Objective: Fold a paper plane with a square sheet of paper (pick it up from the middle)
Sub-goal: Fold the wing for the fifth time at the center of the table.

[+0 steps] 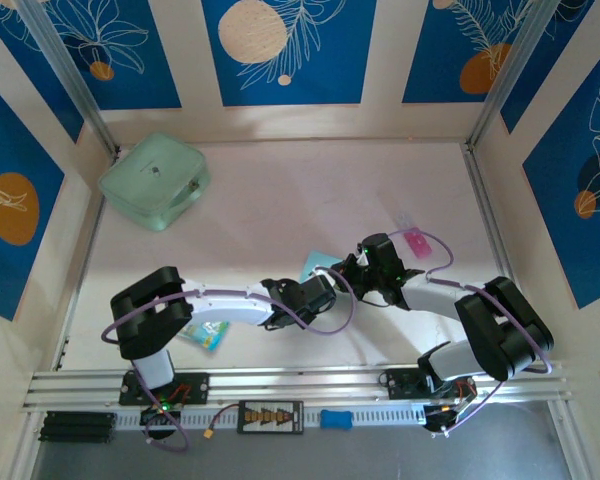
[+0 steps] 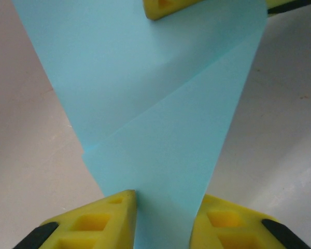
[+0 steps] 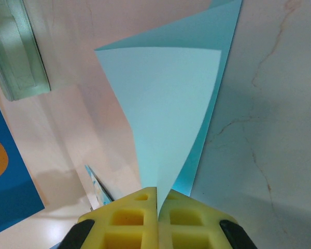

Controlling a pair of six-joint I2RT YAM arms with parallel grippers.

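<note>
Progress early: thin light-blue paper sheet (image 2: 160,104), one diagonal fold, no dart yet. Pinched shut in right gripper (image 3: 157,196); grip of left gripper (image 2: 168,199) unclear.

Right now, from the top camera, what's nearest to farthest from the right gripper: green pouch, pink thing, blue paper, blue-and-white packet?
1. blue paper, pinched in the right gripper.
2. pink thing, just to its right.
3. blue-and-white packet, front left.
4. green pouch, far-left back corner.
</note>
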